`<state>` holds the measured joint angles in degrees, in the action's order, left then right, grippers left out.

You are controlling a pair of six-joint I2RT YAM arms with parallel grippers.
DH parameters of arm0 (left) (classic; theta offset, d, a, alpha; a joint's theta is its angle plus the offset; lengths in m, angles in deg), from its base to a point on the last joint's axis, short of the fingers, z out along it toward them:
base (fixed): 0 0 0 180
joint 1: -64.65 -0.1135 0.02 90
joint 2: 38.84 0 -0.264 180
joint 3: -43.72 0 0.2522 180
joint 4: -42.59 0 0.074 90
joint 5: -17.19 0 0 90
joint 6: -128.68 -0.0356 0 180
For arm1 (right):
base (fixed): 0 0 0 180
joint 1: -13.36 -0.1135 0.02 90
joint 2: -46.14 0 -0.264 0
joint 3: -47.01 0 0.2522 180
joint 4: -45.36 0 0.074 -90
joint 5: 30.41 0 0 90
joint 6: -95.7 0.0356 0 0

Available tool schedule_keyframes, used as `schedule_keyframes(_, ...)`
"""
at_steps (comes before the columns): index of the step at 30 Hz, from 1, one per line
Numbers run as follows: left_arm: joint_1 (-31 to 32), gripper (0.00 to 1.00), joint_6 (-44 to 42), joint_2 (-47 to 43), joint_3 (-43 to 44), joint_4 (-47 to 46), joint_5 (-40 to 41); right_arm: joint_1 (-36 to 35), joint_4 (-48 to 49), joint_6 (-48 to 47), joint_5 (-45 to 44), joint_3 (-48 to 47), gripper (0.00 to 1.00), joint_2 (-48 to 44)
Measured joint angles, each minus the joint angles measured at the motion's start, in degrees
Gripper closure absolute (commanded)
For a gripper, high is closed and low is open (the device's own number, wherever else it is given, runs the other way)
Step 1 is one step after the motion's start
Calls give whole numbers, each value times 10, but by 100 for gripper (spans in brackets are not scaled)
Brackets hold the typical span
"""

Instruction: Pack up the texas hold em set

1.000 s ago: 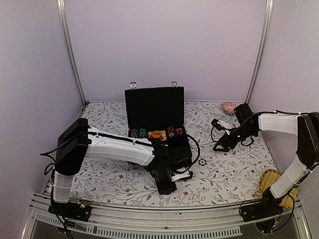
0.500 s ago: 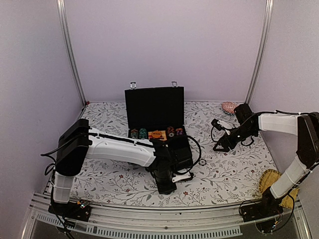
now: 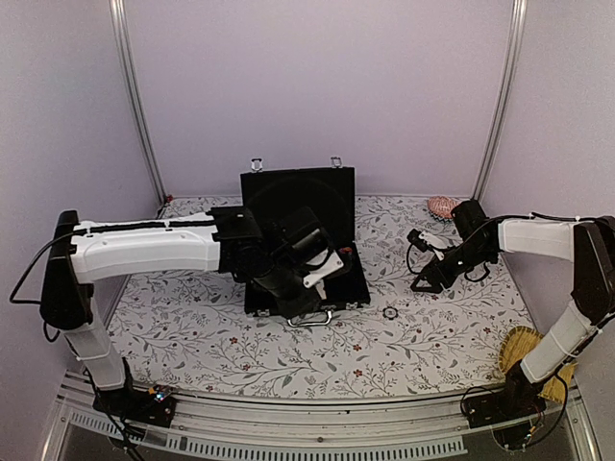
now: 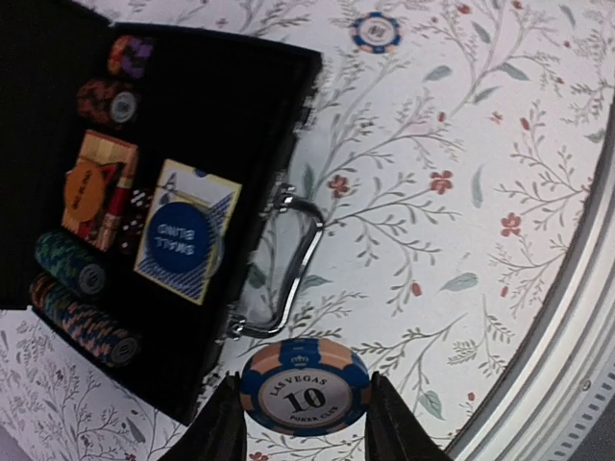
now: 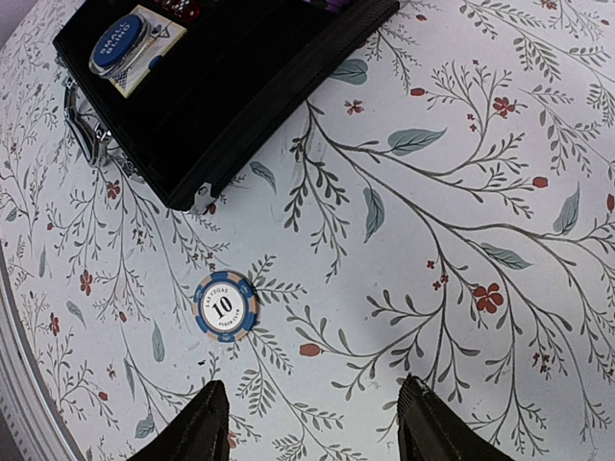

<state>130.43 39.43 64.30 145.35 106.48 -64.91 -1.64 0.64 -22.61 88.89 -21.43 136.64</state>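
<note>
Floral tablecloth point(image 3: 432, 336) w/ open black briefcase point(image 3: 298, 206) mid-table. L gripper point(image 4: 304, 424), clamped on blue-orange chip point(image 4: 305, 386), has been raised from table to over case; stowing is judged next. R gripper point(image 5: 312, 423) is spread wide, empty, to the right of second chip point(image 5: 225, 306).

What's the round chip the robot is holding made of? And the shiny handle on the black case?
The chip in the left hand looks like hard plastic or a clay mix: a dull surface with a printed paper-like label. The handle looks like polished metal: it is silvery with bright reflections.
</note>
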Motion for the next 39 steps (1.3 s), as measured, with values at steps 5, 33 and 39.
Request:
schedule_keyframes(5, -60, 62, 30, -30, -56, -25, 78, 0, 0, 0, 0, 0, 39, 0)
schedule_keyframes(33, -171, 60, 38, -21, -213, -198, 160, 0, 0, 0, 0, 0, 39, 6)
schedule_keyframes(39, -180, 60, 33, -7, -213, -210, 152, 0, 0, 0, 0, 1, 39, 8)
